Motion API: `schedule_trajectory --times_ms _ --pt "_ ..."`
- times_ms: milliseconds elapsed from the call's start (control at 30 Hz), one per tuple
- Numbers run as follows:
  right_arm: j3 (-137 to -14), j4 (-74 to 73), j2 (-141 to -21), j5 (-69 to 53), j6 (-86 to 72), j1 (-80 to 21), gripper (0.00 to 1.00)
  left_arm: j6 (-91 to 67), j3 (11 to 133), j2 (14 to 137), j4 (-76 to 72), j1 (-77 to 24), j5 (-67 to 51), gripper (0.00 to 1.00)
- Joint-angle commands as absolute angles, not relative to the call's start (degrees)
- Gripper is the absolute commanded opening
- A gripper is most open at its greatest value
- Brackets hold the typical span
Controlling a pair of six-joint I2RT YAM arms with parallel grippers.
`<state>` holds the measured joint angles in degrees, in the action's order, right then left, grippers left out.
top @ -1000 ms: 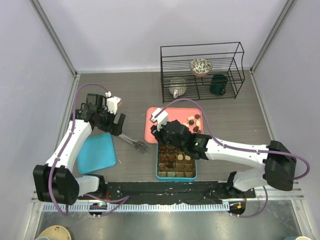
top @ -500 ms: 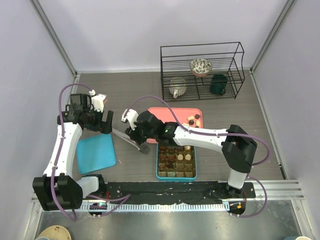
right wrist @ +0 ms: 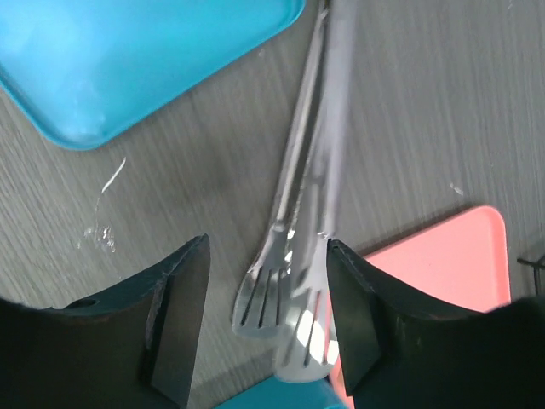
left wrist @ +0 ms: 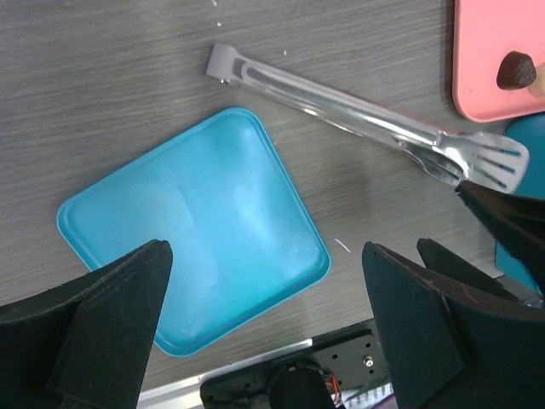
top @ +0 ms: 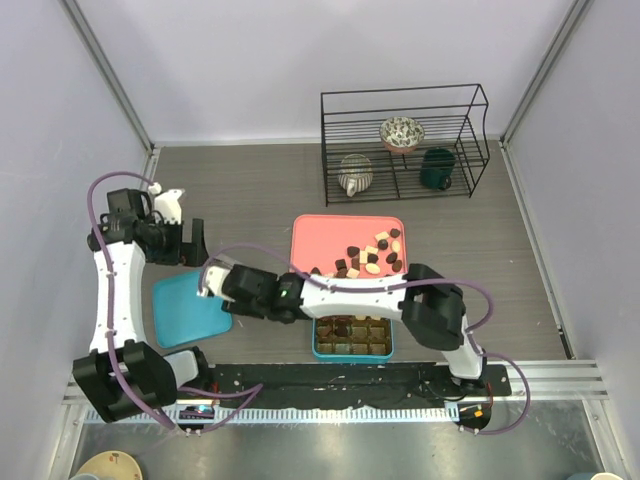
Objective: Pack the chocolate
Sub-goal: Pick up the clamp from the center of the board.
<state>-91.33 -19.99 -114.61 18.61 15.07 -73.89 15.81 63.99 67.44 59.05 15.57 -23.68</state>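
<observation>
Several small brown and cream chocolate pieces [top: 370,258] lie on the pink tray [top: 330,232]. More sit in the compartments of the teal box [top: 352,350]. One dark chocolate piece [left wrist: 515,70] shows on the pink tray's corner [left wrist: 485,43]. My right gripper [top: 272,298] reaches far left, and its arm hides the metal tongs from above. In its wrist view the right gripper [right wrist: 268,319] is open, with the tongs' slotted ends [right wrist: 266,308] between its fingers, one tong blurred. My left gripper [top: 188,248] is open and empty, and this left gripper [left wrist: 264,256] hangs above the teal lid [left wrist: 196,256].
The teal lid [top: 190,310] lies flat left of the box. The tongs [left wrist: 358,115] stretch from the lid's far corner toward the tray. A black wire rack [top: 405,145] at the back right holds a bowl [top: 402,132], a striped pot [top: 355,175] and a green mug [top: 436,170].
My right arm swung left from above the box to the tongs, and its jaws opened wider. My left arm drew back to the left, away from the tongs.
</observation>
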Motion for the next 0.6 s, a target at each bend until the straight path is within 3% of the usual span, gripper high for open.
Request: schedule_trajectory --times_ms 0,233,433,567 --pt "-93.8 -24.4 -117.3 31.3 17.8 -77.0 0.63 18.1 66.1 67.5 62.8 17.0 -26.5 1.00" --pt "-94.2 -17.9 -122.3 44.0 20.2 -77.6 0.63 18.8 64.6 64.4 63.6 16.9 -25.7 1.00" --pt "-91.7 -10.1 -122.7 46.4 23.4 -77.3 0.58 19.8 64.0 61.6 64.5 17.0 -25.9 1.00" --pt "-91.3 -8.3 -123.4 47.1 24.5 -76.5 0.49 20.0 63.4 60.4 64.3 17.0 -24.6 1.00"
